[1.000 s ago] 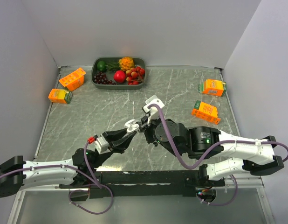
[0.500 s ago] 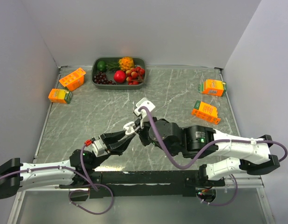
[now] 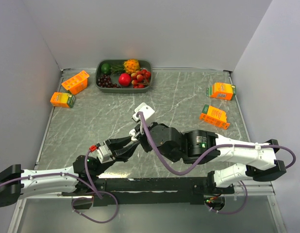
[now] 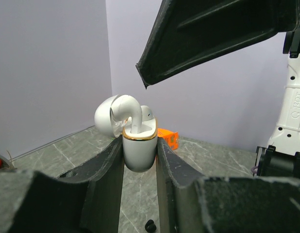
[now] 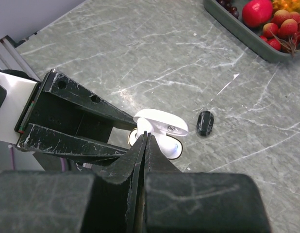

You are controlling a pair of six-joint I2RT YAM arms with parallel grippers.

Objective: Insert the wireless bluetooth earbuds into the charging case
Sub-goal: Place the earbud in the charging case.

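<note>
My left gripper (image 4: 139, 145) is shut on the white charging case (image 4: 139, 154), which has a gold rim and an open lid (image 5: 162, 121). A white earbud (image 4: 128, 109) stands in the case with its curved top sticking up above the rim. My right gripper (image 5: 146, 135) is shut with nothing between its jaws. Its tips hover right over the white earbud (image 5: 142, 127) and the case (image 5: 170, 144). A black earbud (image 5: 205, 123) lies on the table just beyond the case, and it shows again under the left gripper as a black earbud (image 4: 150, 224). In the top view the two grippers meet at the case (image 3: 135, 136).
A grey tray (image 3: 149, 87) of fruit stands at the back. Two orange cartons (image 3: 75, 81) (image 3: 62, 99) lie at the back left and two more (image 3: 222, 91) (image 3: 214, 116) at the right. The right arm (image 3: 198, 145) stretches across the front middle.
The right arm has swung left and down until its tips are over the held case, and its jaws have closed fully. The left gripper has kept its grip and barely moved.
</note>
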